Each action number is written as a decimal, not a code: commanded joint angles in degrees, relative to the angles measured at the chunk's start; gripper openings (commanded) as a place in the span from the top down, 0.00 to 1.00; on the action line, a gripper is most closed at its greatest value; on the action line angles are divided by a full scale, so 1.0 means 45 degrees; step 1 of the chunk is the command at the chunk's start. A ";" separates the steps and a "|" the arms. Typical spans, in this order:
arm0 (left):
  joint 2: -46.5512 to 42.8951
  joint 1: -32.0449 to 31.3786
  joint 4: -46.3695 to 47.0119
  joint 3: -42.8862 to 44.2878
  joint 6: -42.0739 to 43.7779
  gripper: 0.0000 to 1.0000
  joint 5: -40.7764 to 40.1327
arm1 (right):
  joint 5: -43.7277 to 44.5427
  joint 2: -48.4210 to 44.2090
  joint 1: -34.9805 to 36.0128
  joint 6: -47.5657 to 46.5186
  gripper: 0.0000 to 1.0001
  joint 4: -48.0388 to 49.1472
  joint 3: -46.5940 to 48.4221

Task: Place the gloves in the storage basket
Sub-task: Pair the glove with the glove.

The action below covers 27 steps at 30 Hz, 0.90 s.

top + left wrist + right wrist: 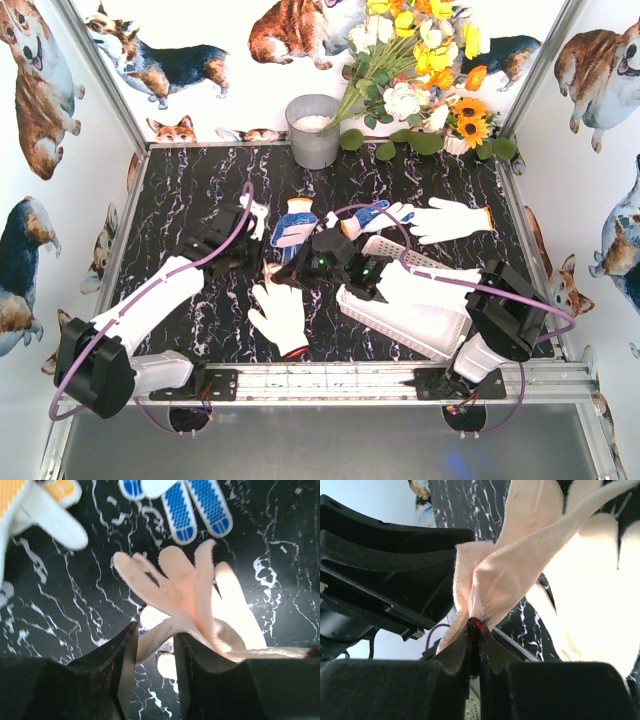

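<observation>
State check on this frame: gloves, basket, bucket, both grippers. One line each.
held glove: lifted, hanging between both grippers
left gripper: open, glove cloth in the gap
right gripper: shut on the held glove's cuff
red-cuffed white glove: flat on table
blue-dotted glove: on table
second blue-dotted glove: on table
orange-cuffed white glove: flat on table
yellow-palmed glove: on table
storage basket: on table, partly hidden, contents unclear
bucket: upright

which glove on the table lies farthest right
The plain white glove with the orange cuff, just beyond the storage basket; the blue-dotted gloves lie left of it.
</observation>
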 commanded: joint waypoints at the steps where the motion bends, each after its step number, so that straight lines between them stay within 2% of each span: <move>1: -0.0672 0.0119 -0.0262 -0.0743 -0.1633 0.69 -0.0901 | 0.0511 -0.0759 0.0370 -0.0226 1.00 -0.0362 -0.0368; 6: -0.1795 0.0118 -0.0535 -0.1243 -0.2934 0.54 -0.1767 | 0.0814 -0.0911 0.0806 -0.0107 1.00 -0.0818 -0.0799; 8: -0.2293 0.0118 -0.0815 -0.1243 -0.3233 0.44 -0.2156 | 0.0819 -0.0897 0.0945 0.0104 1.00 -0.0751 -0.1036; 16: -0.4294 0.0137 -0.1973 -0.0714 -0.3685 0.22 -0.2506 | 0.1270 -0.0860 0.1738 0.0847 1.00 -0.0692 -0.1865; 23: -0.4376 0.0137 -0.2416 -0.0560 -0.4872 0.17 -0.1536 | 0.1312 -0.0825 0.2181 0.1340 1.00 -0.0663 -0.2487; 25: -0.4523 0.0137 -0.2110 -0.0997 -0.5589 0.17 -0.0912 | 0.1209 -0.0851 0.2270 0.1167 0.92 -0.0656 -0.2558; 27: -0.4826 0.0137 -0.1733 -0.1882 -0.6397 0.17 -0.0262 | 0.1148 -0.0948 0.2394 0.0975 0.76 -0.0865 -0.2525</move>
